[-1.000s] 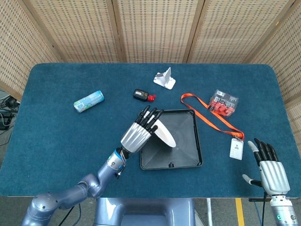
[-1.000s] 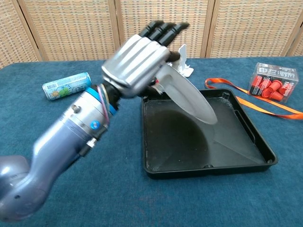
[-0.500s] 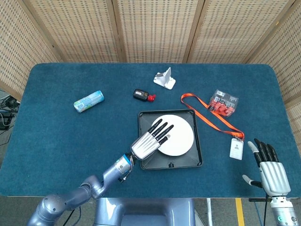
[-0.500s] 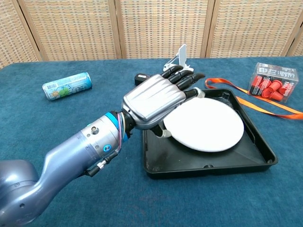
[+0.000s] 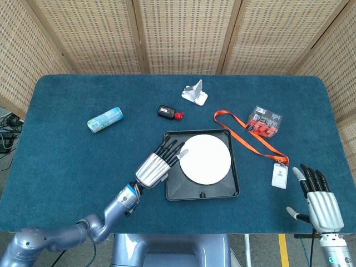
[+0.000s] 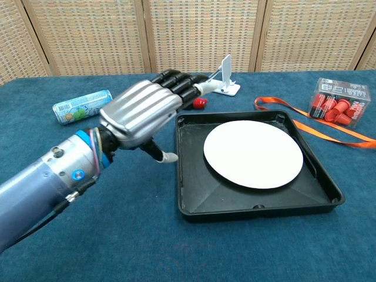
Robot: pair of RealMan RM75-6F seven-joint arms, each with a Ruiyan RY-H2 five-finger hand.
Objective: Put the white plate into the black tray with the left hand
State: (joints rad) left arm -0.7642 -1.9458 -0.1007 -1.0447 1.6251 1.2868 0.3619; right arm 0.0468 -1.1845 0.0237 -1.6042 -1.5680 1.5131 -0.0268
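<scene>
1. The round, flat white plate (image 5: 205,159) lies face-up inside the square black plastic tray (image 5: 174,191), resting on the tray floor toward its far right part; it looks level, so the placing itself appears done

2. The left hand (image 5: 157,166), silver-backed with black fingers, hovers palm-down over the tray's left rim and the blue cloth beside it. Its fingers (image 6: 176,82) are stretched out and slightly spread, holding nothing; the plate sits apart from them, to their right

3. In the chest view the left hand (image 6: 141,110) sits above and left of the tray (image 6: 194,200), thumb hanging down toward the cloth, clear of the rim. That position suits a release: nothing is pinched, so the plate lies free

4. The right hand (image 5: 321,199) rests at the table's near right edge, well apart from the tray, fingers extended and a little apart, empty. The task names the left hand only, which probably explains its idle place

5. Away from the tray lie a light green drink can (image 5: 104,119), a small black device with a red end (image 5: 167,113), a white folding stand (image 5: 195,92), an orange lanyard with a white badge (image 5: 254,138) and a clear box of red pieces (image 5: 264,120); none crowds the tray

6. What remains, by my judgement, is only drawing the left arm clear without clipping the tray rim
</scene>
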